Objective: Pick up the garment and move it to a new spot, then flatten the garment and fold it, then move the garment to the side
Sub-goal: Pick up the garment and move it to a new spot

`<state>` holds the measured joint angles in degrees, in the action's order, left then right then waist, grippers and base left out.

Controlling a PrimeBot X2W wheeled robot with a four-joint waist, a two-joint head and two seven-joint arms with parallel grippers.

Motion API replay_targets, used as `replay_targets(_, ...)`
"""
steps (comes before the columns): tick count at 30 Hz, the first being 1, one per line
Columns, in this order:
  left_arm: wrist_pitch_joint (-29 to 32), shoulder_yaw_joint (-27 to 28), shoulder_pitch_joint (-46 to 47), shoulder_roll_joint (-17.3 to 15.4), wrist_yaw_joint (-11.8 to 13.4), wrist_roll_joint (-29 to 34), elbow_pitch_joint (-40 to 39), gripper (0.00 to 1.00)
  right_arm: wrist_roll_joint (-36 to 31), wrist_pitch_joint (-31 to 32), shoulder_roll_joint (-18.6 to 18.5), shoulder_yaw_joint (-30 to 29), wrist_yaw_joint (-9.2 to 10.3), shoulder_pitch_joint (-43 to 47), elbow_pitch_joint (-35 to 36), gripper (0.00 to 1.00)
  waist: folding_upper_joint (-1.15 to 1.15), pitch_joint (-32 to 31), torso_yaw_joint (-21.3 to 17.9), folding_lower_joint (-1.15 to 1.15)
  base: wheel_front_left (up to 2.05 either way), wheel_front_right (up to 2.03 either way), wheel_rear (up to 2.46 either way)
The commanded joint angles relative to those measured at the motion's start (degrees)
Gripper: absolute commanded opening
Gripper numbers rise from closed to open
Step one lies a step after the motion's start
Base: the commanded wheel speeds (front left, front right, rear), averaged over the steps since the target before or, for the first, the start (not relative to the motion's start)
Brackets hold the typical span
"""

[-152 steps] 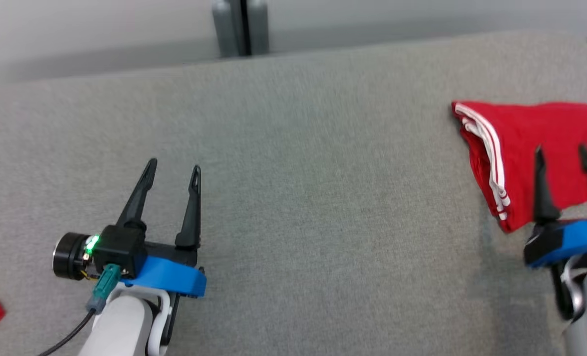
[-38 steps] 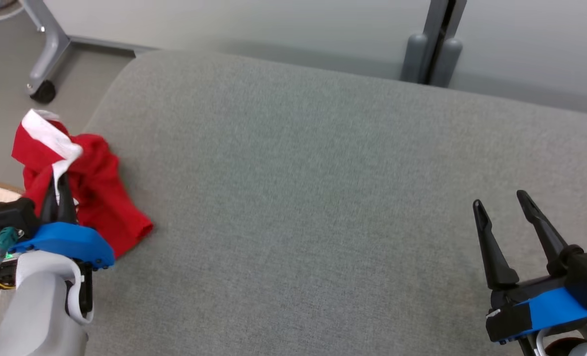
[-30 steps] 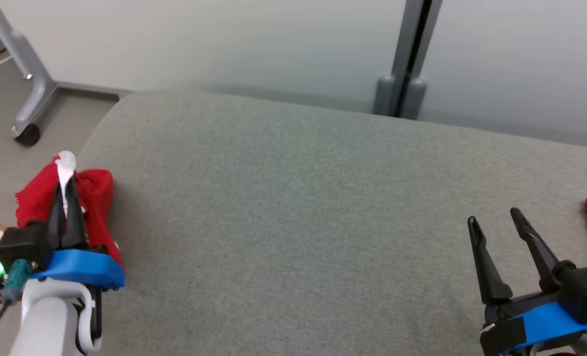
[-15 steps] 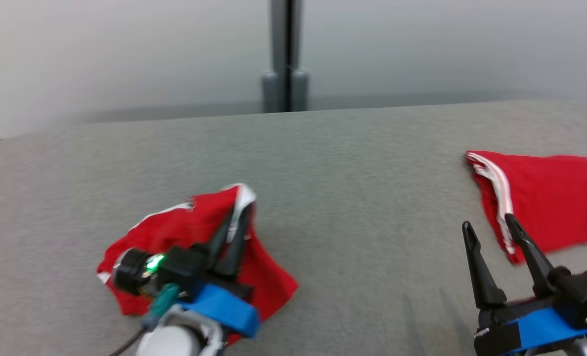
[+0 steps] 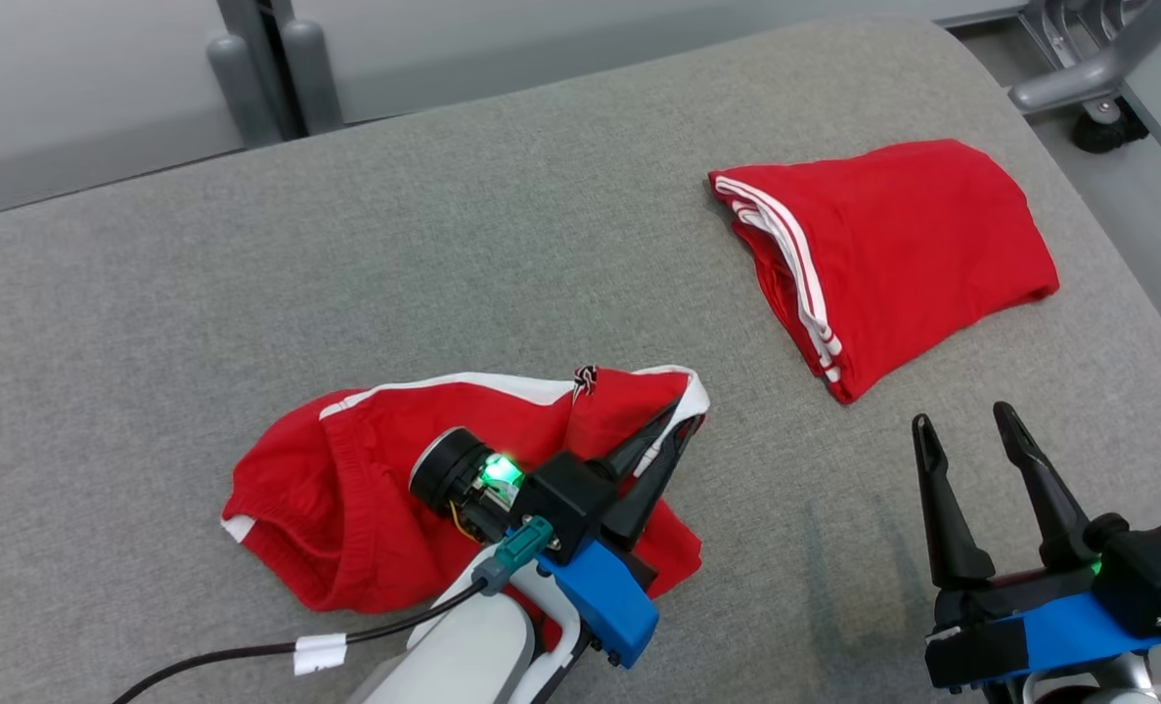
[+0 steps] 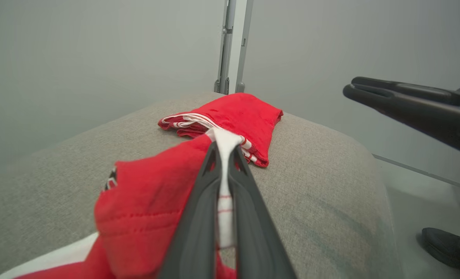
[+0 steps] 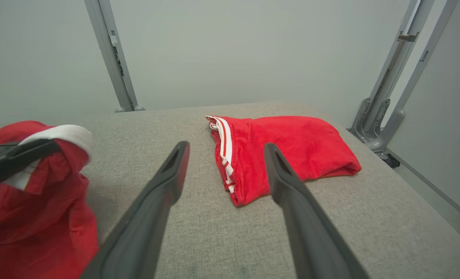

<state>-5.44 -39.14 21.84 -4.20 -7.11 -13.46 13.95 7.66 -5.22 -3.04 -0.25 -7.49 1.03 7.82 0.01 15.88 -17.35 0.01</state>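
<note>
A crumpled red garment with white trim lies at the lower middle of the grey cushion. My left gripper is shut on its white-edged corner, which is lifted off the cushion; the left wrist view shows that white trim pinched between the two fingers. The same garment shows at the left of the right wrist view. My right gripper stands open at the lower right with nothing between its fingers, a little short of the folded garment.
A second red garment, folded, with white stripes along one edge, lies at the cushion's right end. Beyond the right edge stands a grey metal frame on a castor. Grey uprights stand behind. A dark shoe is on the floor.
The camera has swung from the cushion's left end toward its right. My left gripper has carried the red garment from the left edge onto the middle of the cushion. The right gripper has stayed open.
</note>
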Motion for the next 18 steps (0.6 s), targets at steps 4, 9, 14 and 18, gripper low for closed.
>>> replay_targets(4,-3.5,-1.8,2.3,-0.6,-0.5,-1.1,2.5,1.00,1.2,-1.8,0.1,-0.3,0.00,-1.4,-1.9,1.00,-0.01,0.5,0.3,-0.01,0.00,0.00,0.00)
replay_targets(9,-7.4,-2.3,3.2,-1.3,-0.5,-2.3,0.0,1.00,0.8,-1.9,0.1,-0.6,0.00,-1.9,-2.8,1.00,-0.01,-1.6,3.9,-0.01,0.00,0.00,0.00)
replay_targets(14,-8.9,3.3,1.6,-3.2,3.1,-4.1,-3.1,1.00,-0.7,-0.7,0.1,-0.7,0.00,-1.7,-2.3,1.00,-0.01,-4.6,8.7,-0.01,0.00,0.00,0.00)
replay_targets(18,-9.5,9.5,-0.6,-5.9,6.9,-5.6,-3.5,1.00,-1.2,0.6,0.1,-0.8,0.00,-0.8,-1.6,1.00,-0.01,-6.7,12.5,-0.01,0.00,0.00,0.00)
